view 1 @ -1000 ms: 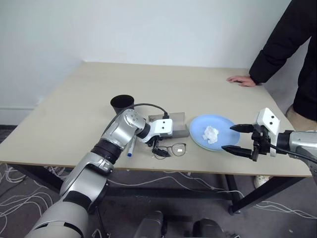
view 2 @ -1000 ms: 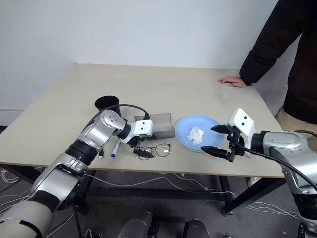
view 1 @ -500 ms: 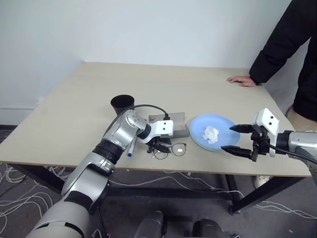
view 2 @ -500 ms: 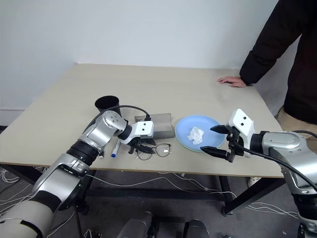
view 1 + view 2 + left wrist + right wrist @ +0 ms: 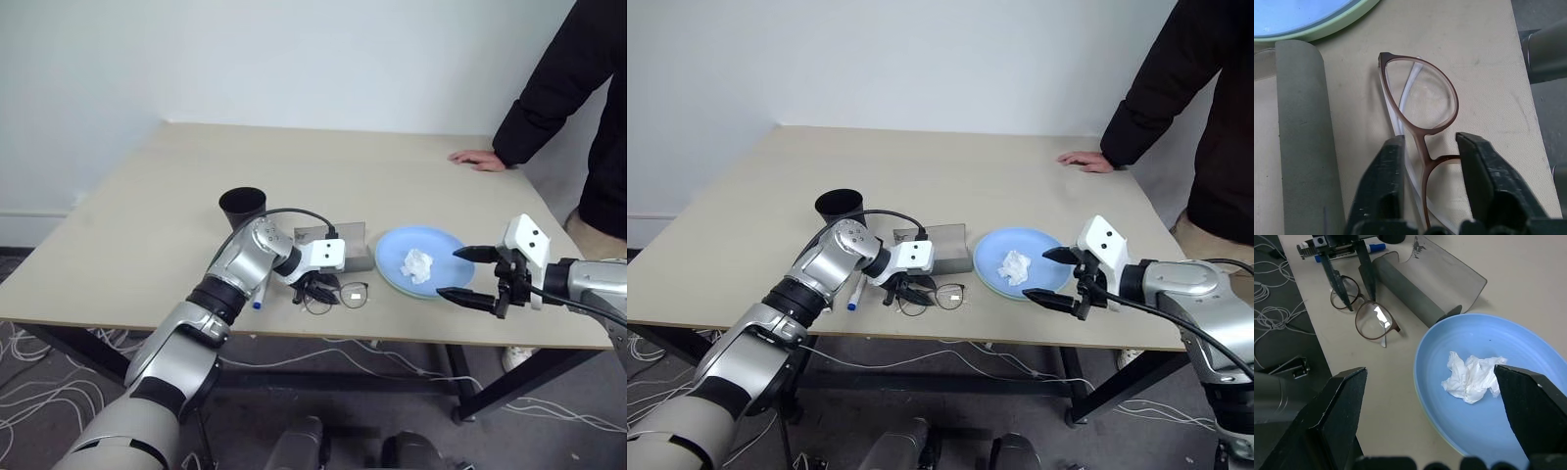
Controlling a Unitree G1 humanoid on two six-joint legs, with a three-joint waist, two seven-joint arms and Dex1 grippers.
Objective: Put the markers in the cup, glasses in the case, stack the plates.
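The glasses [image 5: 1423,99] lie folded on the table near its front edge, just in front of the open grey case [image 5: 345,247]. My left gripper [image 5: 1427,142] points down over them, its jaws narrow but apart, one finger on each side of the bridge without touching it. A light blue plate [image 5: 423,240] lies stacked on the mint green plate [image 5: 1327,32], with a crumpled tissue [image 5: 418,264] on top. My right gripper [image 5: 449,272] hovers open at the plates' right edge, holding nothing. The black cup [image 5: 242,206] stands behind my left arm. A blue-capped marker [image 5: 260,294] lies beside that arm.
A person stands at the table's far right with a hand [image 5: 478,159] resting on the tabletop [image 5: 343,166]. The front table edge runs just below the glasses. Cables lie on the floor [image 5: 59,392] under the table.
The left gripper's fingers have drawn closer together around the glasses' bridge. Neither arm has moved, and the glasses lie where they were.
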